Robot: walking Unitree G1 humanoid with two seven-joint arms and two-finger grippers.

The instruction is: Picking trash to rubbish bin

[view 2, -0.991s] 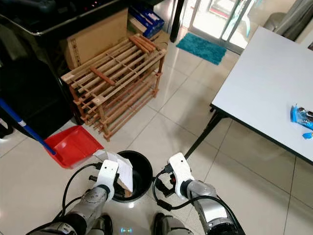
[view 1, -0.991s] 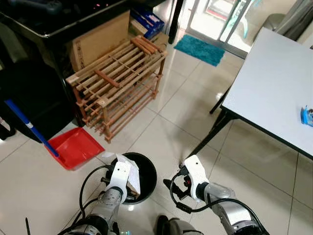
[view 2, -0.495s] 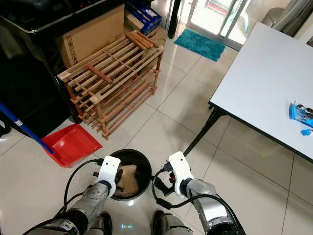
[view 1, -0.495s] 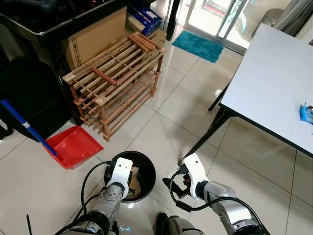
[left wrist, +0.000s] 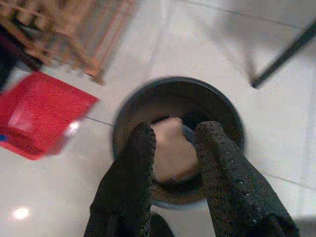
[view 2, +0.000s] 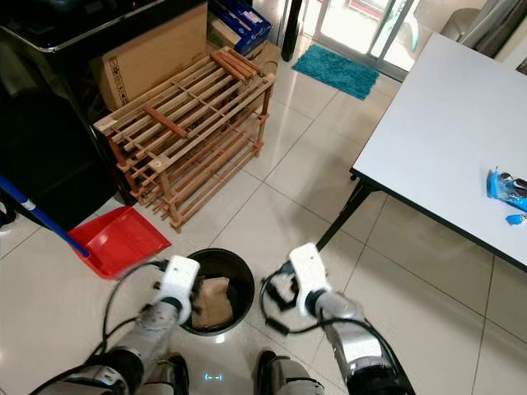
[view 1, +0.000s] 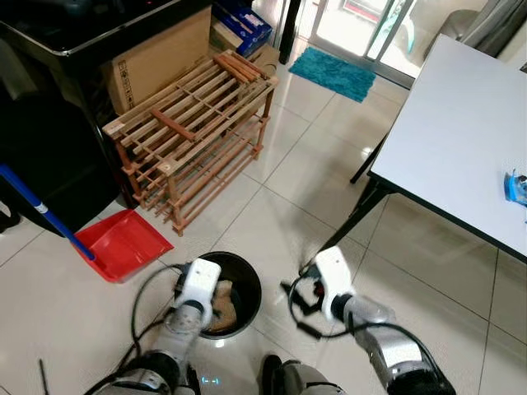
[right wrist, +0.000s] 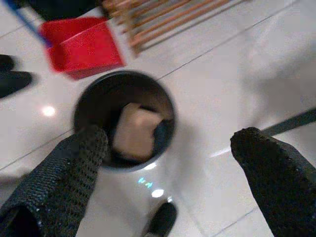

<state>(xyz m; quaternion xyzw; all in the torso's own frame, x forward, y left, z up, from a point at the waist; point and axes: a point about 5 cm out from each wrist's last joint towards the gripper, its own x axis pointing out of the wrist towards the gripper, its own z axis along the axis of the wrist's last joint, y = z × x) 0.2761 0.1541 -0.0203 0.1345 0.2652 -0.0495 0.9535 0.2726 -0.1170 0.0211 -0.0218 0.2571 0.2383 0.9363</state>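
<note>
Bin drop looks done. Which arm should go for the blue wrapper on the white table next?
Right, probably. The blue wrapper lies on the white table to the robot's right. The right gripper is open and empty; the left gripper hangs over the bin.

Tan trash (right wrist: 137,132) inside black bin (right wrist: 94,97)

Both arms (view 1: 177,329) blurred; blue packet (view 1: 517,188) cut off.

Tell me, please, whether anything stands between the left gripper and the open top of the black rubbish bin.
Nothing visible does. The left gripper hovers open right above the black rubbish bin, whose mouth is uncovered, and a tan piece of trash already lies inside.
</note>
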